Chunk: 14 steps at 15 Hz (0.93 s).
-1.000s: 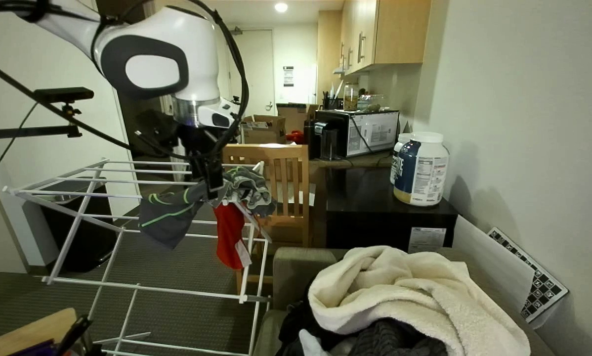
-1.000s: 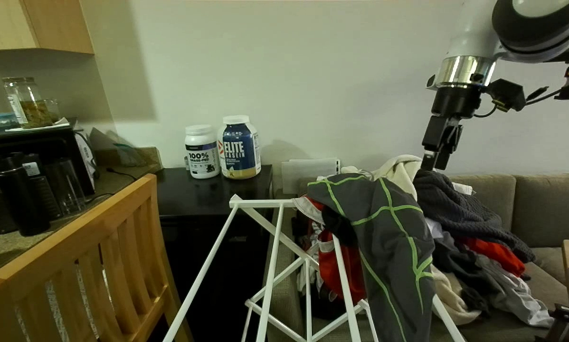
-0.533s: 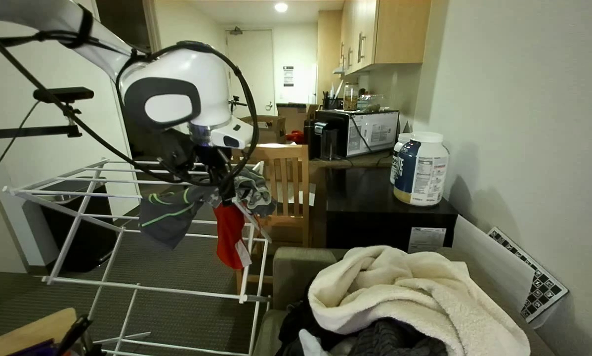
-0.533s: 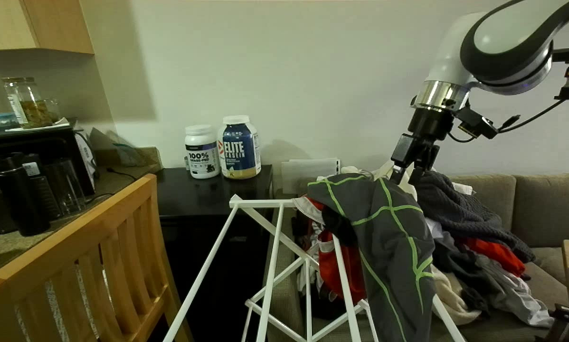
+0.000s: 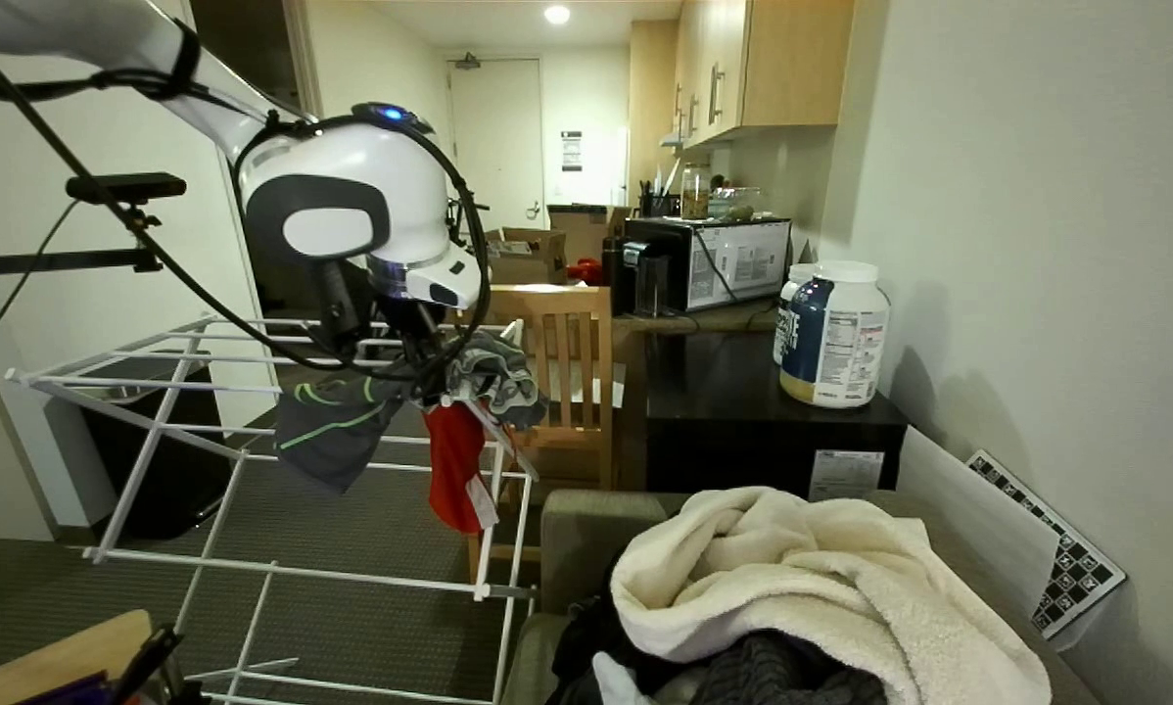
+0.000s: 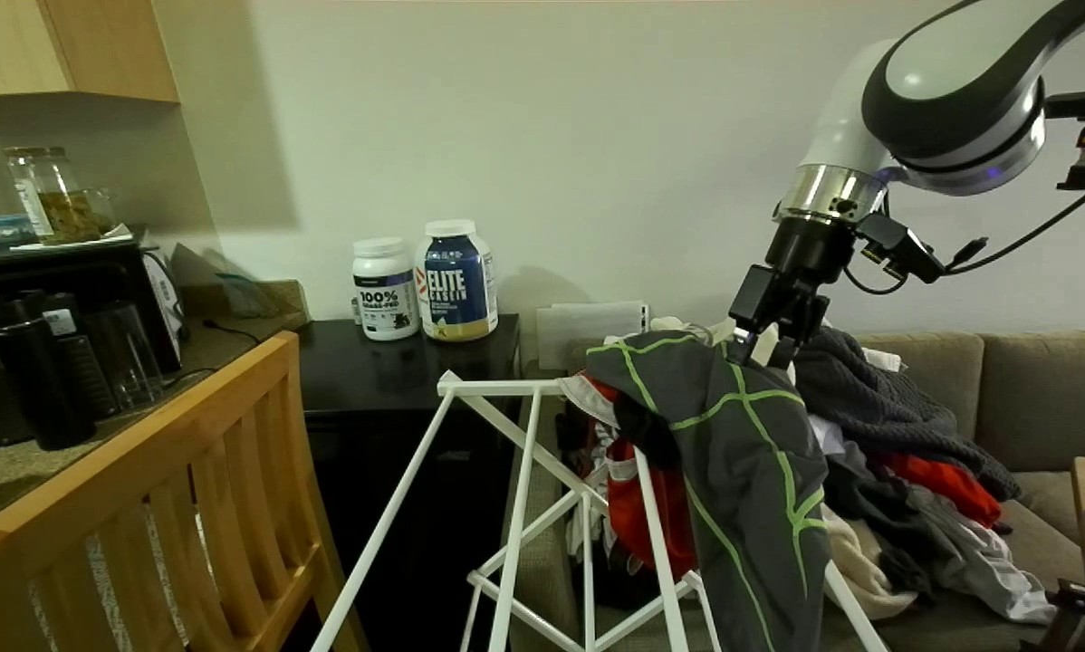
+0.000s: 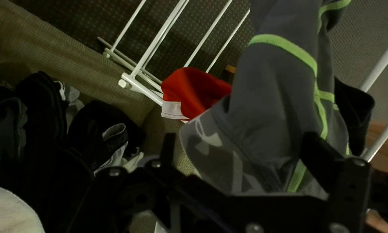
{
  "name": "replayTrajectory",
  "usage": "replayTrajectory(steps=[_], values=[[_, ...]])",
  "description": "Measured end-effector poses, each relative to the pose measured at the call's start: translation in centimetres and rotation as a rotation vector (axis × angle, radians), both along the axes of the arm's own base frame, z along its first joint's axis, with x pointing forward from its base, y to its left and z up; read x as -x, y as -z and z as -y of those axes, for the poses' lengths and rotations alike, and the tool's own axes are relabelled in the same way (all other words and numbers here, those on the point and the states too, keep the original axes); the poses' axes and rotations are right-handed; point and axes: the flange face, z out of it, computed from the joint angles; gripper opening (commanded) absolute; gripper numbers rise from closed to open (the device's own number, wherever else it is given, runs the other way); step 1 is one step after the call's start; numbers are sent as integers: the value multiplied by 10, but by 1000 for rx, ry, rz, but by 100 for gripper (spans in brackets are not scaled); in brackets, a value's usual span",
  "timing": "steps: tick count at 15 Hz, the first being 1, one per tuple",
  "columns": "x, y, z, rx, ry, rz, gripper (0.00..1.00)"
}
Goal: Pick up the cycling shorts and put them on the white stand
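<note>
A grey garment with lime-green seams, apparently the cycling shorts [image 6: 760, 489], hangs over the top of the white stand [image 6: 497, 388] and drapes down its side. Tilted downward, my gripper [image 6: 760, 349] is at the garment's upper edge. In the wrist view the gripper [image 7: 241, 139] is open, its fingers [image 7: 168, 144] wide apart with the grey waistband [image 7: 220, 155] and its pale logo between them. Whether the fingers touch the cloth I cannot tell. Cables and the wrist mostly hide the fingers in an exterior view, where the shorts [image 5: 337, 441] hang off the rails.
A red garment [image 5: 455, 465] with a white edge hangs beside the grey one. Beyond stand a wooden chair [image 5: 594, 372] and a dark cabinet with two tubs [image 6: 456, 285]. The sofa holds a cream blanket [image 5: 792, 578] and a dark clothes pile [image 6: 868, 398].
The arm has come down and tilted, bringing the gripper closer to the grey garment's top edge; motion in the last half second is small. The hanging clothes look unchanged.
</note>
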Motion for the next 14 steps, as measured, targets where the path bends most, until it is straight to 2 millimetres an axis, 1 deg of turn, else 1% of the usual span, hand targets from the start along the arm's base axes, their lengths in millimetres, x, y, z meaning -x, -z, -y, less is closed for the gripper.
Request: replayTrajectory(steps=[1, 3, 4, 10, 14], values=[[-1, -1, 0, -2, 1, 2, 59], [-2, -3, 0, -4, 3, 7, 47], [-3, -4, 1, -5, 5, 8, 39], [-4, -4, 4, -6, 12, 9, 1], [-4, -4, 4, -6, 11, 8, 0]])
